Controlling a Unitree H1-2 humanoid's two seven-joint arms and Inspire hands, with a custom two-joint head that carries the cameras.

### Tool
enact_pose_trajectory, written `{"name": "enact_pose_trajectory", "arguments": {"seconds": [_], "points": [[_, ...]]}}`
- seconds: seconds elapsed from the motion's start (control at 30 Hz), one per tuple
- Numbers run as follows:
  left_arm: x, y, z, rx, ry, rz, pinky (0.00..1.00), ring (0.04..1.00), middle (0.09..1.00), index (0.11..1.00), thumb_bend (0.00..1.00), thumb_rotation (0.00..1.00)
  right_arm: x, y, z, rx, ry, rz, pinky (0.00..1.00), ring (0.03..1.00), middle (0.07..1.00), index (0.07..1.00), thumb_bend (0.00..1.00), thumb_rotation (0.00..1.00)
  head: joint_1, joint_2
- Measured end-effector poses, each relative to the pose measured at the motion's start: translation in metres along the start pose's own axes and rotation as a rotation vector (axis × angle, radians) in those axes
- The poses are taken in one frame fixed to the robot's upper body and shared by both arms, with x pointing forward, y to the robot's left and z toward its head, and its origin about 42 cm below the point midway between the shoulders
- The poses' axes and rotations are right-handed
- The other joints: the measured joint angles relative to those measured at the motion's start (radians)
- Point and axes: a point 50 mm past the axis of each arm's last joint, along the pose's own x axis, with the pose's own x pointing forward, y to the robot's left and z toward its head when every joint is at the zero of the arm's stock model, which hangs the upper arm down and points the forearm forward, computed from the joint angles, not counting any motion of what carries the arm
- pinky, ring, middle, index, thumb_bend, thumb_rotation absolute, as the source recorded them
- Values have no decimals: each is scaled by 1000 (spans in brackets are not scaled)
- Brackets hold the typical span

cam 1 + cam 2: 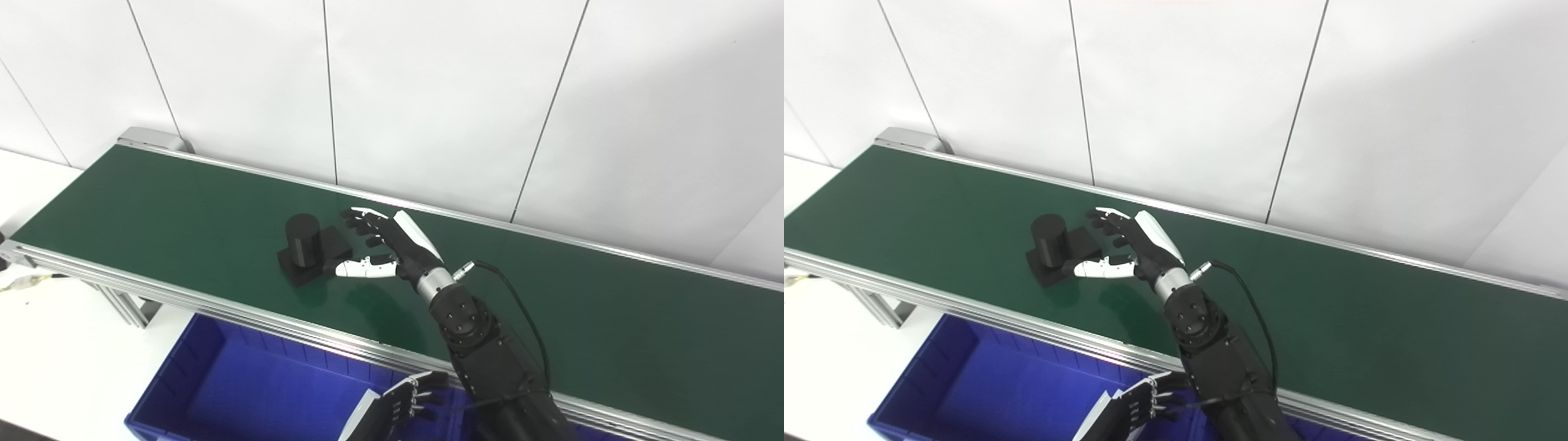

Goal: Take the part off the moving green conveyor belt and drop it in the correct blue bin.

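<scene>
A black part (308, 247), a short cylinder standing on a flat square base, sits on the green conveyor belt (184, 202) left of centre. My right hand (383, 245) reaches over the belt and is open just to the right of the part, fingers spread behind its base and thumb in front, not closed on it. The part also shows in the right eye view (1056, 248). My left hand (392, 410) hangs low at the bottom edge over the blue bin (245, 392), fingers loosely curled, holding nothing.
The blue bin lies below the belt's near aluminium rail (245, 312). A white wall (429, 92) runs behind the belt. A white tabletop (49, 343) lies at the left. A black cable (520, 306) loops from my right wrist.
</scene>
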Motion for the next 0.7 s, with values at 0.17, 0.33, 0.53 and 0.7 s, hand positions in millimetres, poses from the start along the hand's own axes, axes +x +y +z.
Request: {"name": "enact_pose_trajectory", "arguments": {"seconds": [0.17,0.33,0.53,0.7], "points": [[0,-2,0,3,-1,-2,669,757,822,815,855,576,5,5,0,-67,-6,-50,799,855,856,847,740,333,2,0],[0,-3,1,4,-3,5,664,766,827,818,856,582,7,6,-6,-111,14,-86,813,853,855,854,724,330,9,0],[1,-6,1,9,-5,13,656,759,820,814,871,592,9,5,-9,-118,31,-100,775,830,836,849,723,315,21,-2],[1,-11,2,10,-8,3,642,745,812,814,877,593,13,5,-6,-129,38,-97,759,816,826,837,725,303,29,2]]}}
